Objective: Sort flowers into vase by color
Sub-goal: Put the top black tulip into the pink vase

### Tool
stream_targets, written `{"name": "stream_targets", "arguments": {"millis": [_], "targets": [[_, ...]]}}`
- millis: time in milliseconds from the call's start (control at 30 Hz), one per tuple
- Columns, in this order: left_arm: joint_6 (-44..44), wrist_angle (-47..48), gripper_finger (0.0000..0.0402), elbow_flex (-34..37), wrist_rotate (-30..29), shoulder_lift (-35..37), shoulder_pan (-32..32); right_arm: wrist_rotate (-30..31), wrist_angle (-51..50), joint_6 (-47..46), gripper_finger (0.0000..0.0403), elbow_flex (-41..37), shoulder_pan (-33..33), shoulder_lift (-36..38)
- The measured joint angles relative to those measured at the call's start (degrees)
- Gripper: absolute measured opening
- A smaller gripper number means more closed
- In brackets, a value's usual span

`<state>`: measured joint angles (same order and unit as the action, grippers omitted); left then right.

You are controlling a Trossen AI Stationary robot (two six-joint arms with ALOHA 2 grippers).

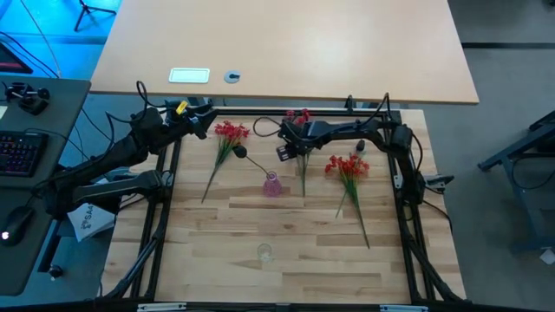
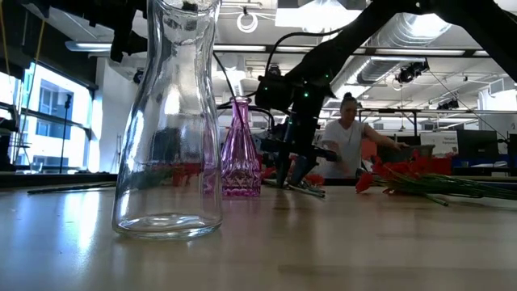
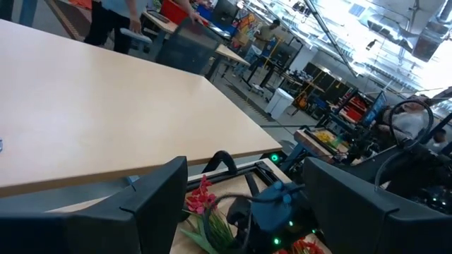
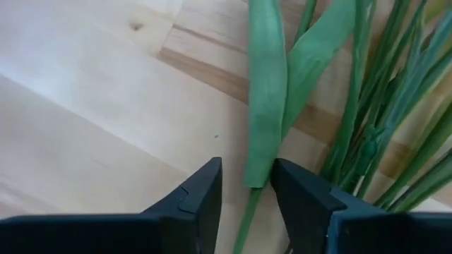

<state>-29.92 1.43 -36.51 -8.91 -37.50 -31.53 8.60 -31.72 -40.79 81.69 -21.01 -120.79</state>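
Observation:
Three bunches of red-blossomed flowers lie flat on the table: the left bunch [image 1: 230, 133], the middle bunch [image 1: 300, 117] and the right bunch [image 1: 348, 166]. A dark flower head [image 1: 240, 152] lies by the left bunch. A pink vase [image 1: 272, 185] [image 2: 241, 149] and a clear vase [image 1: 264, 253] [image 2: 167, 121] stand upright. My right gripper [image 1: 291, 146] [image 4: 247, 189] points down over the middle bunch's stems [image 4: 353, 106], narrowly open, with a green leaf [image 4: 266, 99] and a thin stem between its fingers. My left gripper [image 1: 205, 123] [image 3: 247, 204] hovers open at the table's far left, holding nothing.
A second, larger table [image 1: 286, 43] stands beyond the far edge. Black frame rails [image 1: 160, 217] run along the table's left and right sides. Bare wood lies near the clear vase. In the low view a person [image 2: 347, 141] sits in the room behind.

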Motion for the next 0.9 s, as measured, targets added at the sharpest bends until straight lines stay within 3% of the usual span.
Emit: {"name": "stream_targets", "arguments": {"millis": [67,233,367,633,900], "targets": [[-0.04,-0.01,0.0271,0.0,0.0,0.02,-0.02,1.67,-0.26,1.54,0.0106,0.0,0.34,-0.02],[-0.01,-0.21,0.0271,0.0,0.0,0.02,-0.02,1.94,-0.39,5.44,0.0013,-0.05,0.28,0.42],[-0.07,-1.92,0.0271,0.0,0.0,0.16,-0.01,2.62,1.53,8.87,0.0005,-0.35,0.26,2.85],[6.1,-2.62,0.0271,-3.3,-0.85,4.36,-0.02,1.84,18.94,14.74,0.0002,-0.2,-0.38,15.95],[9.5,-2.59,0.0271,-5.64,-2.38,6.87,-0.02,-9.27,38.12,23.32,0.0001,-0.11,0.2,25.34]]}}
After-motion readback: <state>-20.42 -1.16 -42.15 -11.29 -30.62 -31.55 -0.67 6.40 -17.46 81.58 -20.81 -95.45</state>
